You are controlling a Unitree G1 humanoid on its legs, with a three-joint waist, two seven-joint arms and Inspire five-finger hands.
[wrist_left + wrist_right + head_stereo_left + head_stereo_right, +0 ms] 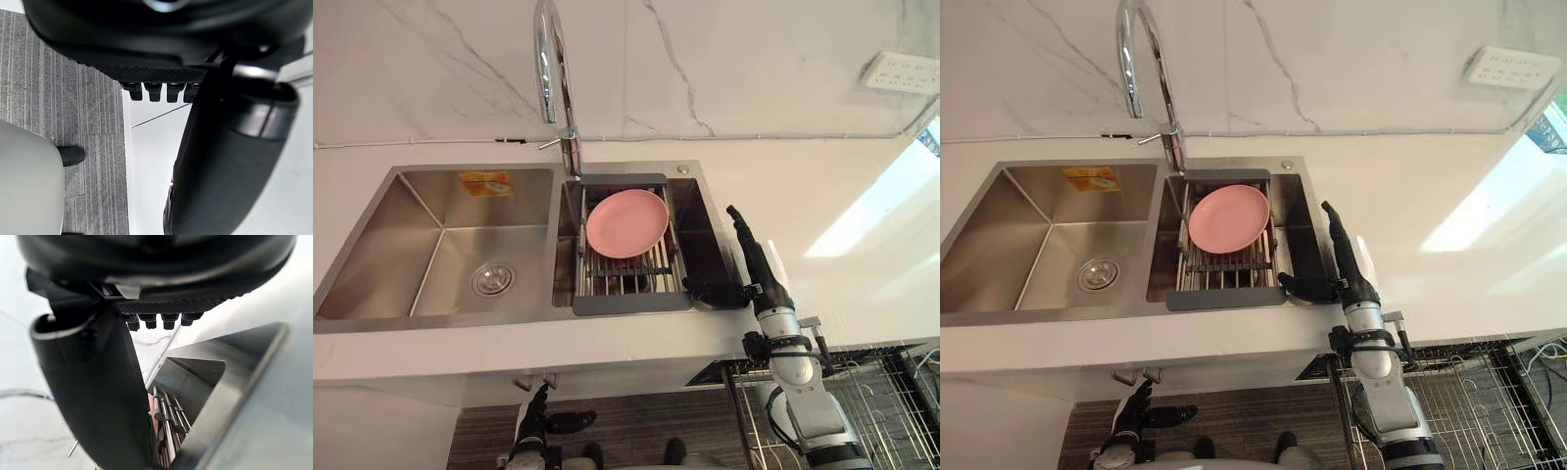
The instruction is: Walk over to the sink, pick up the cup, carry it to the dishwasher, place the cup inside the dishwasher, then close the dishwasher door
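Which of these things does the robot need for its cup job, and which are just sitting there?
Job: round pink plate; stainless steel double sink; dark right hand, open by its right rim; wire dishwasher rack.
Lying about: slatted metal drainer; curved chrome tap; white socket strip.

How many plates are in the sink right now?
1: a pink plate resting on the rack over the right basin. Anything beneath the rack or the plate would be hidden.
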